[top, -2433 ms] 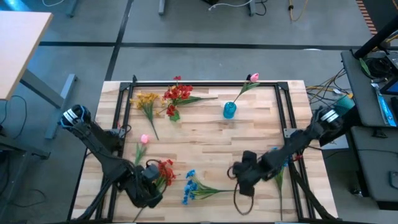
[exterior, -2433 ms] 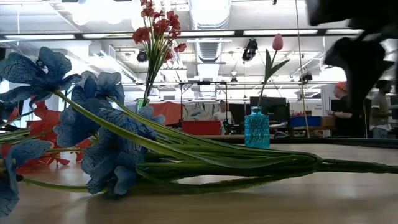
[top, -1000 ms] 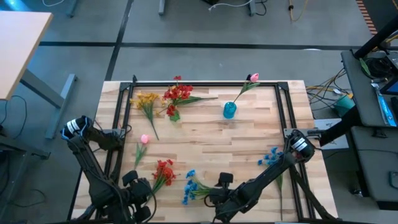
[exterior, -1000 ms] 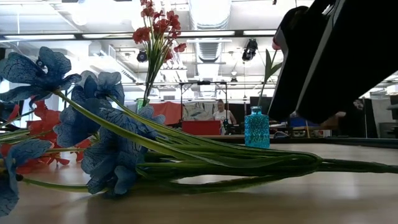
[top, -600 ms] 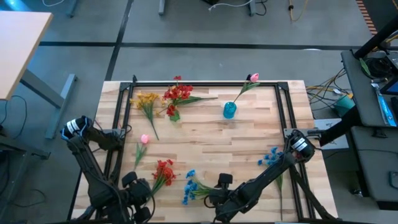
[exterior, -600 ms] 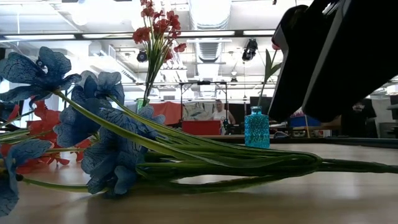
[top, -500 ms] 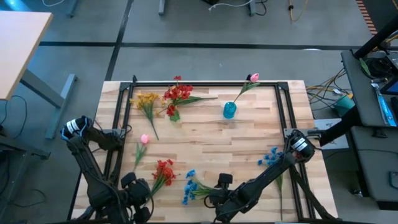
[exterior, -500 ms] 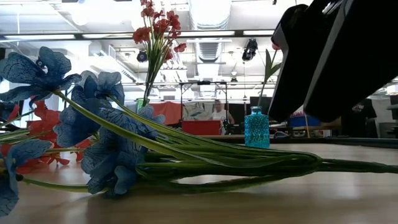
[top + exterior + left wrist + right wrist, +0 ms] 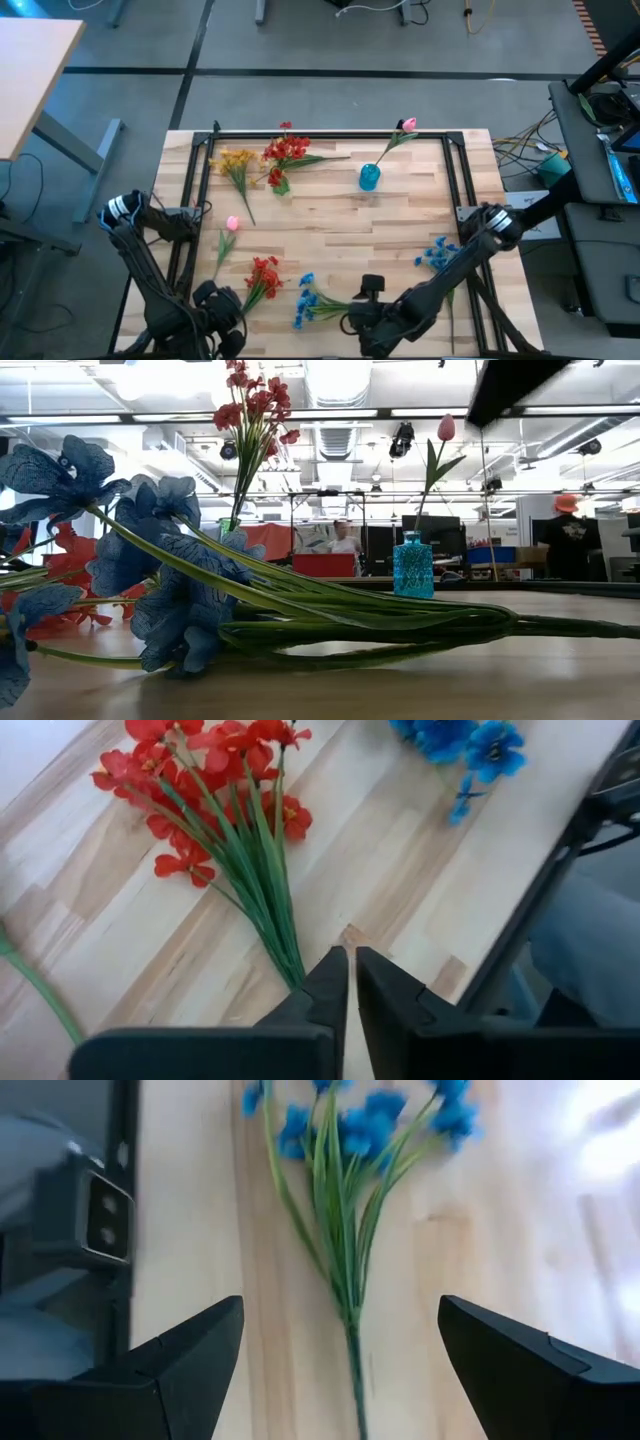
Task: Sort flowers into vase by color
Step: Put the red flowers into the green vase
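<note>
A blue spray lies on its side near the table's near edge, big in the low view. My right gripper hovers open over its stem, one finger on either side, touching nothing. A red spray lies flat to the left of it. My left gripper is shut just past its stem ends, and I see no touch. A pink tulip stands in the blue vase. A red spray stands upright in a green vase.
A yellow spray, a single pink bud and a second blue spray lie flat on the wood. A black frame borders the far edge and both sides. People stand in the room beyond the table.
My right gripper has risen from low over the blue spray's stem and shifted a little toward the table's right edge; in the low view its dark bulk has lifted almost out of the picture. The flowers have stayed where they were.
</note>
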